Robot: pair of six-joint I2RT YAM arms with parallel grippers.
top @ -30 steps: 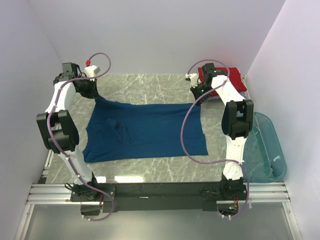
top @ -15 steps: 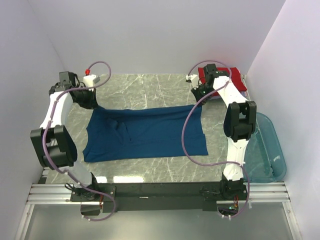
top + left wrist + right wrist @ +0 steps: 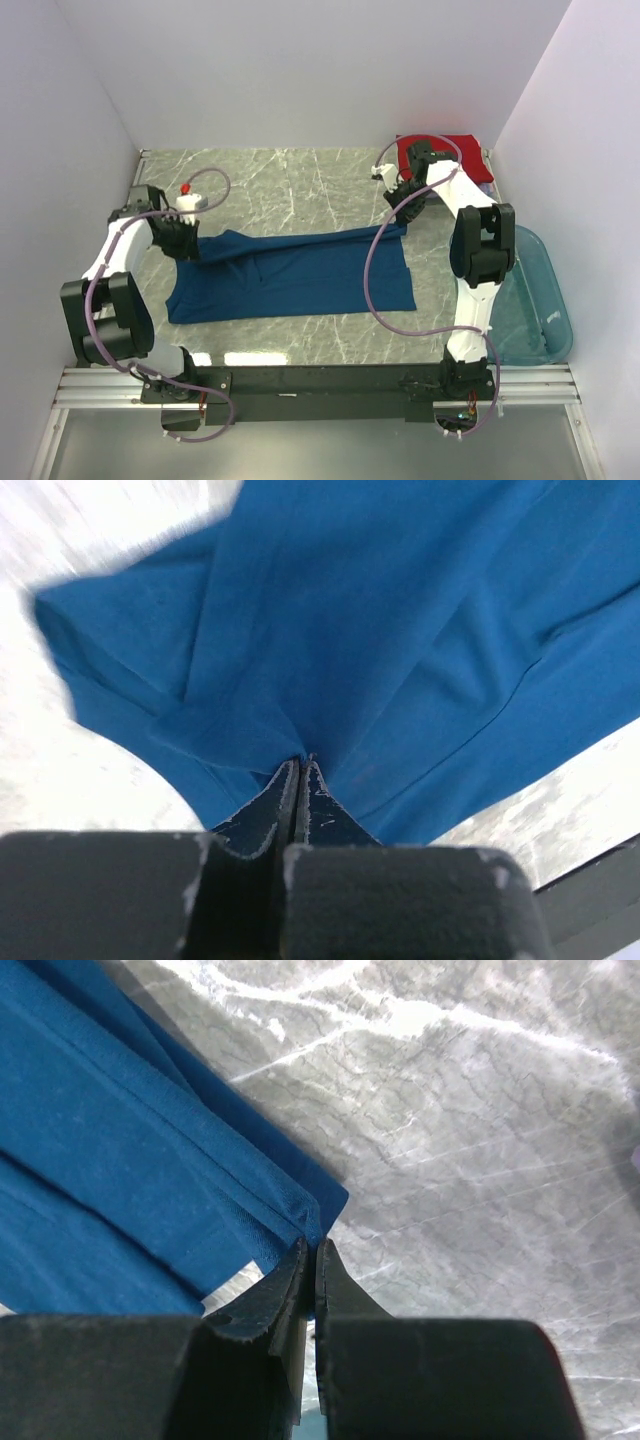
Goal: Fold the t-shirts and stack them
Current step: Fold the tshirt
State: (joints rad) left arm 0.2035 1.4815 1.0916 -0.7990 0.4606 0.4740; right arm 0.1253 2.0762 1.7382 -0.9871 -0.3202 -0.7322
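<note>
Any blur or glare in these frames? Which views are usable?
Left wrist: table smeared and blown out white, dark blue t-shirt fairly sharp. Right wrist: crisp marble veins, one bright glare patch near the top. Top external: sharp, soft shadows, light reflections along the table's near edge.

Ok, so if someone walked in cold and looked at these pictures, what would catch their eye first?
The dark blue t-shirt spread mid-table, its far edge pinched at one end by the left gripper and at the other by the right gripper, so it stretches between them. Next come the red t-shirt in the far right corner and the teal tub along the right side.
</note>
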